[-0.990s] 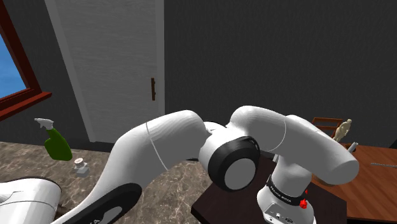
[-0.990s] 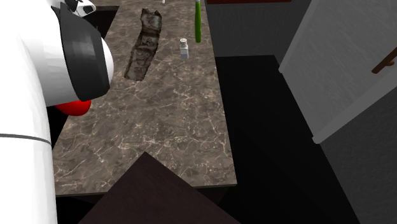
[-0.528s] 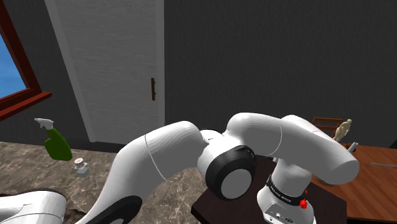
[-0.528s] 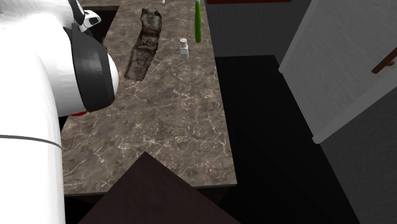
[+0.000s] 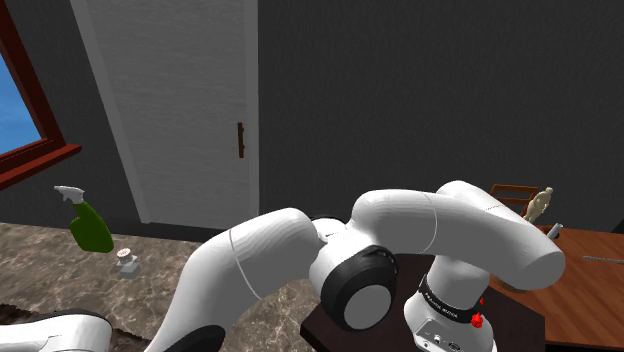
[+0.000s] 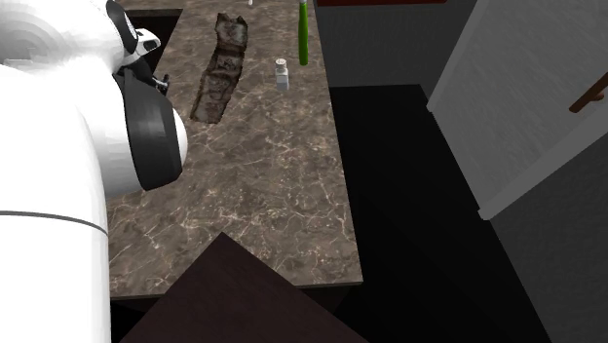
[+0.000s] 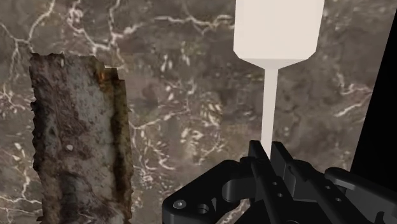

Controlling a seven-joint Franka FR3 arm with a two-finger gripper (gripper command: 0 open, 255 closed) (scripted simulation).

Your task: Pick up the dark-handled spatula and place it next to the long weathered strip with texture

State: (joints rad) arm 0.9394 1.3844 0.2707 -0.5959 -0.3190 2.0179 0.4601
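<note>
One spatula (image 7: 277,28), with a pale blade and a thin pale shaft, was clamped at the lower shaft between the two closed-in fingers of the black gripper (image 7: 268,154), which hid its handle. It lay roughly parallel to the long rusty weathered strip (image 7: 76,140), beside it but apart, over the dark marble countertop (image 7: 191,95). Near the strip stood a small lidded jar (image 6: 282,74), with a green spray bottle (image 5: 90,225) just past the jar. The white arm (image 6: 58,195) rose on the strip's opposite side.
</note>
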